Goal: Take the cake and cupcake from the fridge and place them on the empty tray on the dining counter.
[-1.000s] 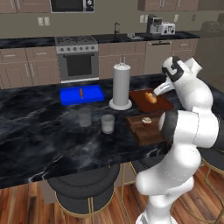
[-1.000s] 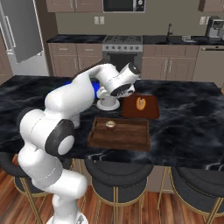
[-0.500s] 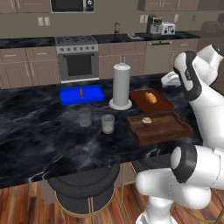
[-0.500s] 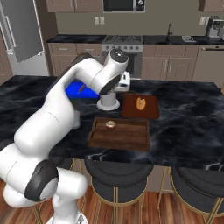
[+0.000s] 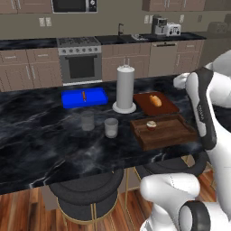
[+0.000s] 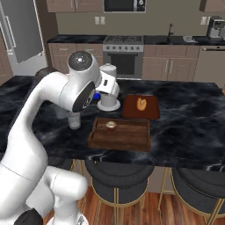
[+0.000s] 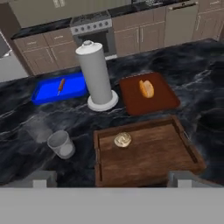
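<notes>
Cupcake [image 7: 123,140] sits inside the tray [image 7: 183,144], toward its far left corner, resting on the wooden floor a little way in from the raised rim. The gripper [image 7: 111,177] looks down on it from above and from the near side: its two fingertips [image 7: 41,178] stand spread wide apart at the bottom of the hand view, one just outside the tray's near left corner and the other over its near right part, with nothing between them. The cupcake lies beyond the fingertips, well clear of both, closer to the right one than the left.

The tray rests on the dining counter [image 5: 40,144] near its front edge, above the black stools [image 6: 118,176]. Just behind the tray lies a flat reddish-brown board [image 7: 166,98] carrying a small bread roll [image 7: 146,89]. To the board's left stands an upright white paper-towel roll [image 7: 95,74] on a round base, and further left a bright blue tray [image 7: 46,92] holds a thin orange item too small to identify. Two clear glasses [image 5: 111,127] stand side by side on the stone top, left of the wooden tray.

In the right base view the fridge [image 6: 19,30] is visible at the far left, behind the counter.
</notes>
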Robot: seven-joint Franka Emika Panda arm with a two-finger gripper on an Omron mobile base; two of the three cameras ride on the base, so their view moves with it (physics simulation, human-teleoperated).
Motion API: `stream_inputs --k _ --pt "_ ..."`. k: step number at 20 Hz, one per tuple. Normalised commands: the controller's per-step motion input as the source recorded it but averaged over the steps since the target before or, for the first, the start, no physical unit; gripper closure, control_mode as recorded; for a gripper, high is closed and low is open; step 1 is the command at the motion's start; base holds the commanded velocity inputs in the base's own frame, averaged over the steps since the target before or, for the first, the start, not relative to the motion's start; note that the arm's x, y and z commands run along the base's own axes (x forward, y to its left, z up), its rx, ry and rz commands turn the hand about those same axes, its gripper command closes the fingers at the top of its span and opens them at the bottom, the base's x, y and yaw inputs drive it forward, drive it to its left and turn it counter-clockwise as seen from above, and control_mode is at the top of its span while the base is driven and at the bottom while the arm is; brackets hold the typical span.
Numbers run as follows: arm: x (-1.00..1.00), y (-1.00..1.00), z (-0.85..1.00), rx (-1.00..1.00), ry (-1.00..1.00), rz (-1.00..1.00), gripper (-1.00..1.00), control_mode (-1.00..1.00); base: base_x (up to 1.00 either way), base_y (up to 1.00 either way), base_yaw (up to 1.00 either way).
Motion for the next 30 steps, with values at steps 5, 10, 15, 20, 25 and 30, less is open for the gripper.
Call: stream_inputs --k 5,10,15,20,25,30 --pt "-1.0 0.2 0.61 0.0 -0.03 -0.05 -1.0 -1.0 0.0 0.0 0.0" --pt "-0.97 0.16 0.88 0.0 -0.03 0.01 -1.0 -1.0 0.0 0.0 0.0" --pt "-0.99 0.04 0.6 0.0 -0.17 0.12 -1.0 -1.0 0.0 0.0 0.0" --pt "-0.64 0.33 0.08 -0.15 -0.11 0.02 -1.0 -1.0 0.0 0.0 0.0" --pt "-0.08 0.93 -0.1 -0.29 -0.09 0.0 -1.0 -1.0 0.0 0.0 0.0" --pt "-0.21 0.4 0.0 -0.09 -0.03 0.0 -1.0 1.0 -0.6 0.6 0.04"
